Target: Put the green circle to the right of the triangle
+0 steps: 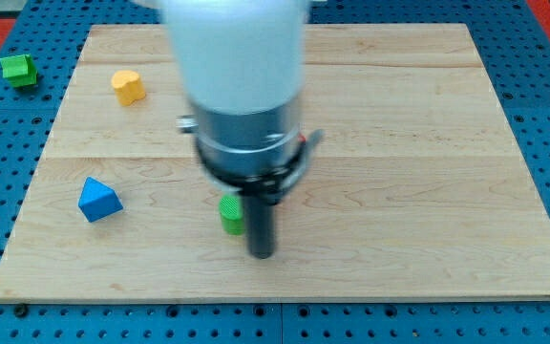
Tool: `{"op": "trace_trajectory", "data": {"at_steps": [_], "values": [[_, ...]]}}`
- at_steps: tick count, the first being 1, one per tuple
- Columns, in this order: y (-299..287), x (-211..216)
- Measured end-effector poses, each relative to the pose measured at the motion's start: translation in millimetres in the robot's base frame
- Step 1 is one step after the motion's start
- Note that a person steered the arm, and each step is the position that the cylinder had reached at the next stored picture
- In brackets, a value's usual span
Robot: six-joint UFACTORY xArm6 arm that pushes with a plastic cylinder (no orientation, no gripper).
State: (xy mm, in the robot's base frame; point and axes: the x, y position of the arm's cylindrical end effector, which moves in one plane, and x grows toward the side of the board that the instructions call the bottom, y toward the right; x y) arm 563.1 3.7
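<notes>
The green circle block (231,214) stands on the wooden board, left of centre near the view's bottom. Its right side is hidden behind my rod. The blue triangle (98,200) lies well to its left. My tip (262,254) is at the end of the dark rod, just right of and slightly below the green circle, touching or almost touching it. The arm's white and grey body (242,96) hides the board's middle.
A yellow block (128,86) sits at the board's upper left. A green block (17,69) lies off the board on the blue pegboard at the view's top left. The wooden board's edge (275,294) runs along the view's bottom.
</notes>
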Motion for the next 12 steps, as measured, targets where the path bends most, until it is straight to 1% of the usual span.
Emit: {"op": "trace_trajectory", "data": {"at_steps": [1, 3, 4, 5, 6, 7, 8, 9, 10, 11, 12], "values": [[64, -27], [-63, -56], [-84, -51], [-40, -27], [-36, 6], [-46, 26], [-85, 21], [-110, 6], [-110, -10], [-96, 2], [-28, 2]]}}
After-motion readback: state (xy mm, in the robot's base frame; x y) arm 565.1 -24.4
